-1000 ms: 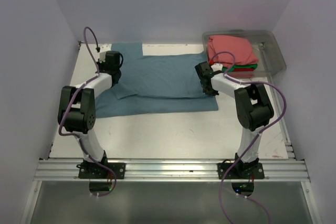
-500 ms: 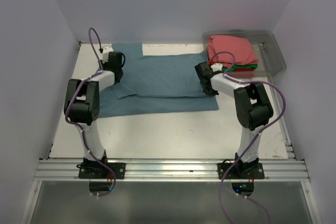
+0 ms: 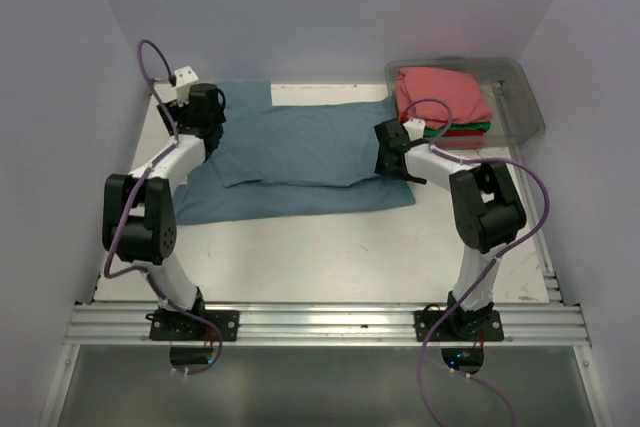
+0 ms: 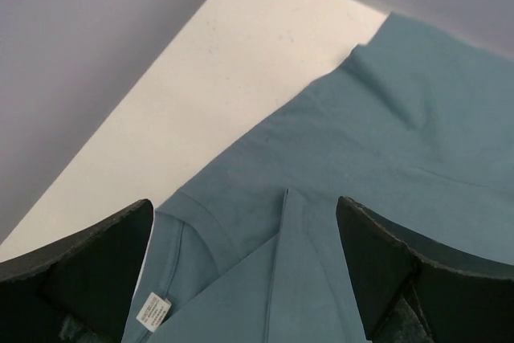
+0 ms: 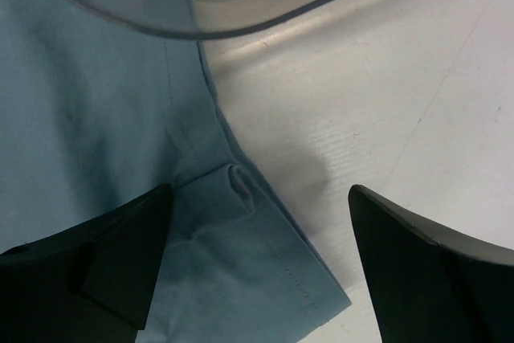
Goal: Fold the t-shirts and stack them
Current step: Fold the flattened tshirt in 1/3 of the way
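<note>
There are four t-shirts: one blue t-shirt (image 3: 300, 152) on the counter (image 3: 300, 247); one pink t-shirt (image 3: 440, 92), one green t-shirt (image 3: 479, 127) and one red t-shirt (image 3: 466, 137) piled far right; one clear bin (image 3: 526, 99); two arms, the left arm (image 3: 150, 217) and the right arm (image 3: 485, 212).

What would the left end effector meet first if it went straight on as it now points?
Probably the grey wall by the back left corner of the counter, straight ahead of the open left end effector. How far off the wall lies is unclear.
</note>
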### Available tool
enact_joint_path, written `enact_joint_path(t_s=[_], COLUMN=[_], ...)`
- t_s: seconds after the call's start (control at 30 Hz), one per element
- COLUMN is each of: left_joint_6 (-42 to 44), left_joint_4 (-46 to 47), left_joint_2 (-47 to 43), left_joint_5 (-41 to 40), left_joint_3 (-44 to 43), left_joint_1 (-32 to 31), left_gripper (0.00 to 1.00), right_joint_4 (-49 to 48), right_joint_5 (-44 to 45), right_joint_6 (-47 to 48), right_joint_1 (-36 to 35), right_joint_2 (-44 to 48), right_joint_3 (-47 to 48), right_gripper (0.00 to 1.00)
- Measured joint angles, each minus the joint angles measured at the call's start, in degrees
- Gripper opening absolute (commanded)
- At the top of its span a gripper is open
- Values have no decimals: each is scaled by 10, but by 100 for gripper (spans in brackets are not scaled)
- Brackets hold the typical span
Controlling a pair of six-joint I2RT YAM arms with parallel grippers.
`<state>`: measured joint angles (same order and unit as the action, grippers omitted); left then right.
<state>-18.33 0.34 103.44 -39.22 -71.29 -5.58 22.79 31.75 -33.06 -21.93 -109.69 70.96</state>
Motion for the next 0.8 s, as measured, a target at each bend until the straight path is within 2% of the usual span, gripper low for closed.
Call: enact_joint_path(t_s=[0.03, 0.27, 0.4, 0.43, 0.47, 0.5, 0.53, 0.63, 0.67, 0.7, 0.77, 0.8], left_joint_6=[-3, -31, -56, -63, -68, -75, -80, -97, -102, -111, -120, -126], left_joint_4=[-2, -28, -61, -69, -77, -87, -96, -124, -132, -138, -144, -146], left_joint_2=[-21, -178, -228, -236, -242, -250, -259, -283, -290, -294, -302, -304], left_joint_5=[3, 30, 57, 66, 73, 82, 91, 125, 138, 148, 172, 180], left_joint_3=[5, 71, 87, 91, 95, 103, 113, 144, 156, 164, 189, 200], left_joint_1=[0, -7, -17, -18, -19, -19, -20, -20, -20, -20, -20, -20], left_gripper=[100, 100, 100, 100, 100, 97, 94, 67, 39, 24, 2, 0], right_joint_4=[-4, -24, -24, -23, -23, -24, -26, -35, -39, -42, -56, -60], right_joint_5=[0, -1, 1, 1, -1, -8, -16, -81, -117, -156, -229, -257], right_joint_6=[2, 10, 12, 11, 15, 14, 14, 23, 29, 34, 43, 48], right_joint_1=[0, -3, -8, -9, -9, -10, -10, -10, -10, -11, -18, -26], right_joint_2=[7, 112, 169, 178, 184, 189, 192, 193, 192, 190, 185, 181], right_joint_3=[-7, -55, -56, -56, -57, -61, -66, -87, -94, -97, -97, -94], right_gripper=[99, 99, 90, 55, 10, 0, 0, 0, 0, 0, 0, 0])
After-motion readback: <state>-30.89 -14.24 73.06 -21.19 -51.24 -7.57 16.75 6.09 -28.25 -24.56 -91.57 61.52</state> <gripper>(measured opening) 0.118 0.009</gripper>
